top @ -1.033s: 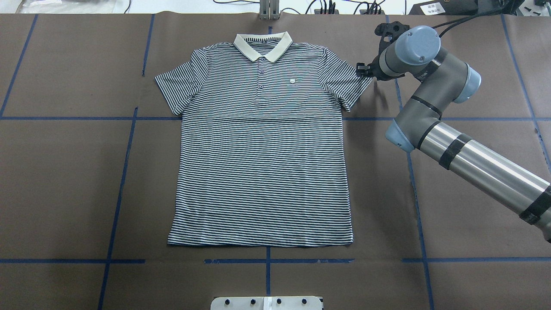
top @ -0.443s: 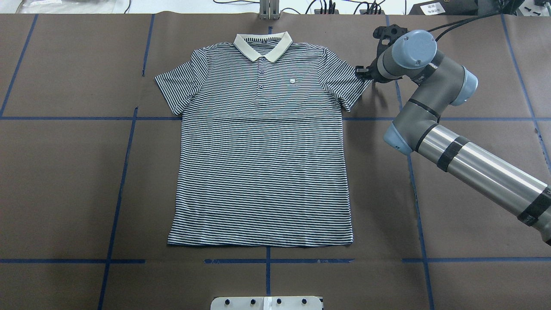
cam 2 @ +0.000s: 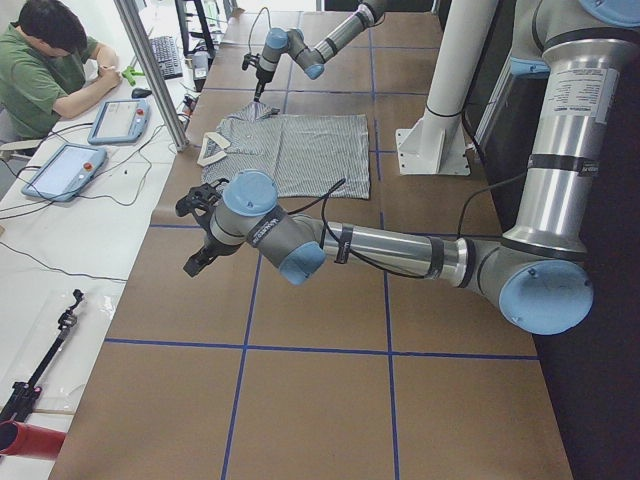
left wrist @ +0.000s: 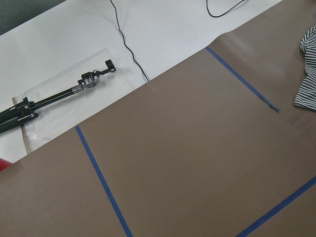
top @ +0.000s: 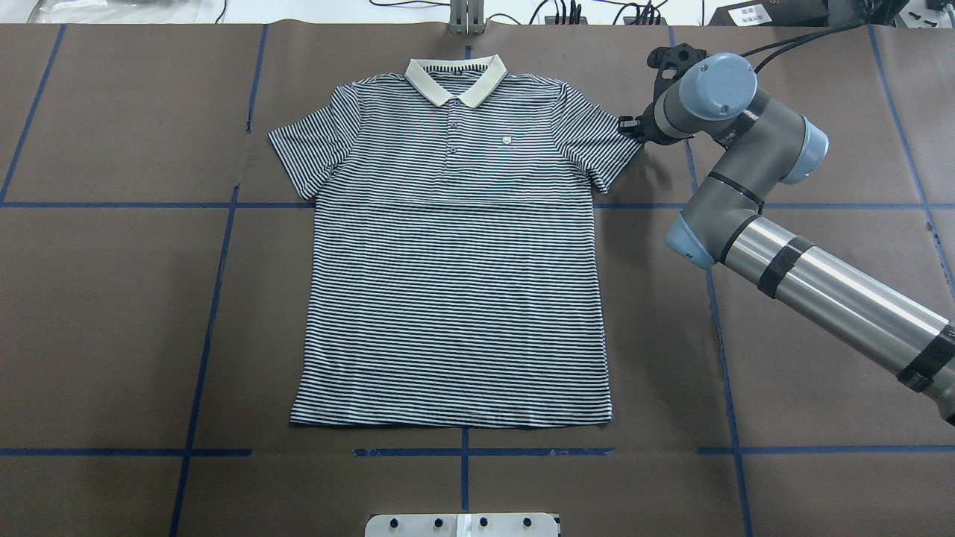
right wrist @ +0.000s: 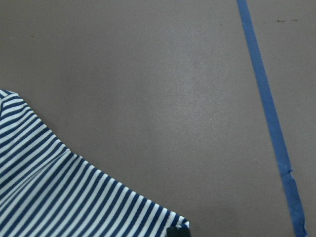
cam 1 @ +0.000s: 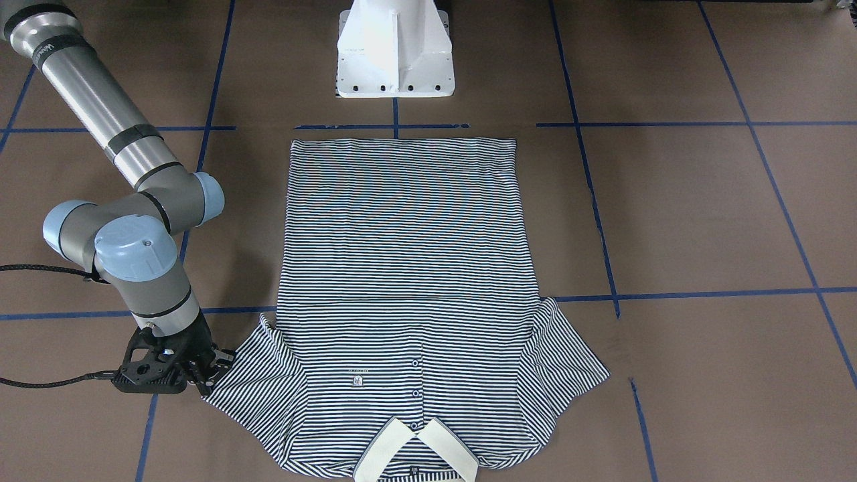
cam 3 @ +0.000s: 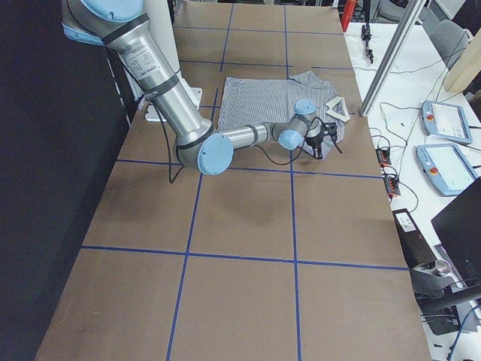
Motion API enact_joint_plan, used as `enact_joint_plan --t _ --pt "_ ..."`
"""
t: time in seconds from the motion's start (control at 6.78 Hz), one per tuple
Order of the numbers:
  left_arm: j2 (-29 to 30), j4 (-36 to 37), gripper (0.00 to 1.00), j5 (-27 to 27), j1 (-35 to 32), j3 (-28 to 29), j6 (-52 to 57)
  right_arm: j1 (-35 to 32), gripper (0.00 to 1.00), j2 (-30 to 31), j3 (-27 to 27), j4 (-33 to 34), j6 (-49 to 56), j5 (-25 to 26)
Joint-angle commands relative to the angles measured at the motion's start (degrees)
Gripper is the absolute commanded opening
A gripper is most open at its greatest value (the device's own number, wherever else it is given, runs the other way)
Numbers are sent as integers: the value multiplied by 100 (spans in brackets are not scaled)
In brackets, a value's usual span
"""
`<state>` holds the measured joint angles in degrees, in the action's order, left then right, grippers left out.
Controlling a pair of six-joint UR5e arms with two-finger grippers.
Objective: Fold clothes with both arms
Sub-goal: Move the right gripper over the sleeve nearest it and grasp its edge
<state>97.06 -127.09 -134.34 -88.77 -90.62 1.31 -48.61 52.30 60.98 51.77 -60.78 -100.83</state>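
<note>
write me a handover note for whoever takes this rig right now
Grippers: the right gripper is at the outer corner of the sleeve on the robot's right; I cannot tell whether it has shut on cloth. The left gripper is off the shirt, over bare table; it is open.
Things: the polo shirt lies flat, front up, collar away from the base.
Done: no fold yet.
Left: grasp, then every fold.

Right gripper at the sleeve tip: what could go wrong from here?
1. The right gripper sits at the very corner of the sleeve; such a thin bite may slip.
2. The left gripper is well away from the polo shirt; pulling one-sided could drag it askew.
</note>
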Motion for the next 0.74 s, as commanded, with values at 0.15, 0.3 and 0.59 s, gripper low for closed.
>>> enact_joint_plan --t 0.15,0.3,0.59 --pt "-29 -9 100 -5 0 -17 10 -8 0 0 341 96 -39 54" --pt "-29 0 100 4 0 -9 10 -8 0 -61 553 375 -74 54" --pt "-38 -9 100 4 0 -9 10 305 0 -726 617 1218 -720 543"
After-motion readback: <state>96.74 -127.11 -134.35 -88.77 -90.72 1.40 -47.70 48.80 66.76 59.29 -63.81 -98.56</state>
